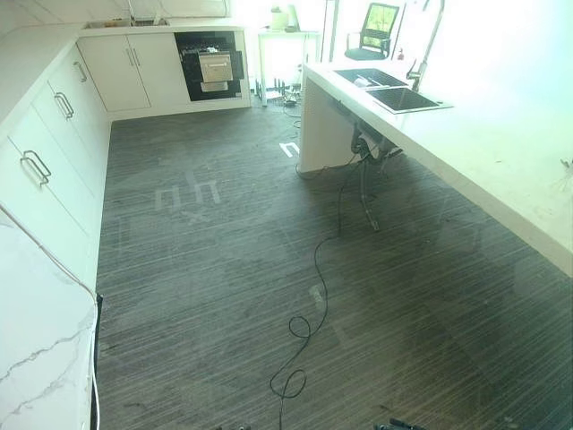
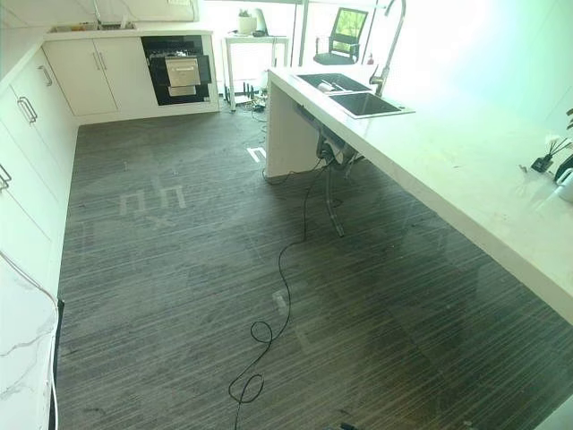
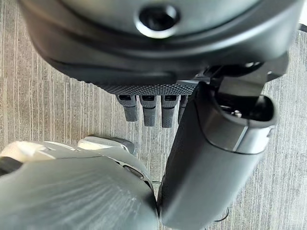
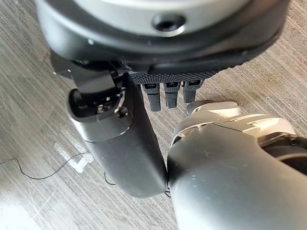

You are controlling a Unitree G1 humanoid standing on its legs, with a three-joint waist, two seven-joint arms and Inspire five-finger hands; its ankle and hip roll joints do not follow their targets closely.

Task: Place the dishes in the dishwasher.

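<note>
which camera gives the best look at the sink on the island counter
The right eye view: the sink sits nearer the picture's middle, both basins and the tall faucet unobstructed. The left eye view shows the same sink closer to its right side, partly washed out by glare. The wrist views show floor, not the counter.

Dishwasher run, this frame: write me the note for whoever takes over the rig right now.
Left hand: hanging over the floor, fingers straight, holding nothing.
Right hand: the same, open and empty.
Dishwasher: built into the far cabinet run, seemingly with its front pulled open; contents too far off to tell.
Sink: set in the white island counter on the right, with something pale in its far basin, possibly the dishes; too small to be sure.
Done: nothing picked up, nothing visibly loaded.
Left: walk to the sink, take the dishes, carry them across the wood-grain floor to the dishwasher.
</note>
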